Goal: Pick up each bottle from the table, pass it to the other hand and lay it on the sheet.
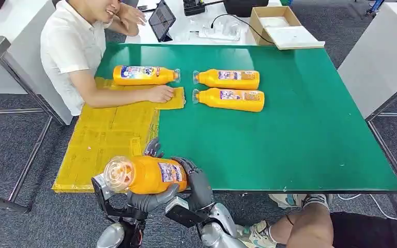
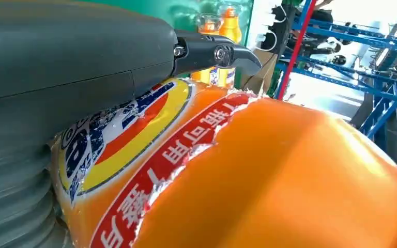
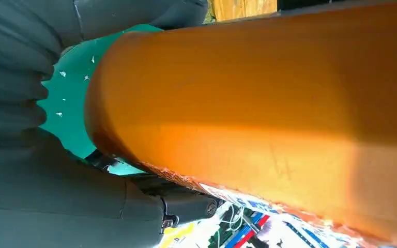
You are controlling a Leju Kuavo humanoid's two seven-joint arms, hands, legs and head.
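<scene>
The yellow sheet [image 1: 103, 139] lies over the left part of the green table [image 1: 300, 129] and ends at its near edge. A person's hand [image 1: 161, 93] rests on the far end of the sheet, probably to keep it flat. One bottle [image 1: 146, 75] already lies there on its side.

At the near edge, over the sheet's right corner, both hands hold the held bottle [image 1: 147, 174] level, cap pointing left. The left hand [image 1: 147, 199] cups it from below, fingers [image 2: 214, 51] open and stretched out. The right hand [image 1: 196, 181] grips the base end; its fingers curl round the body in the right wrist view. Judged as mid-transfer, though which hand carries the load cannot be told.

Two more bottles [image 1: 228, 79] [image 1: 230, 99] lie side by side mid-table, caps left, awaiting pickup.
</scene>
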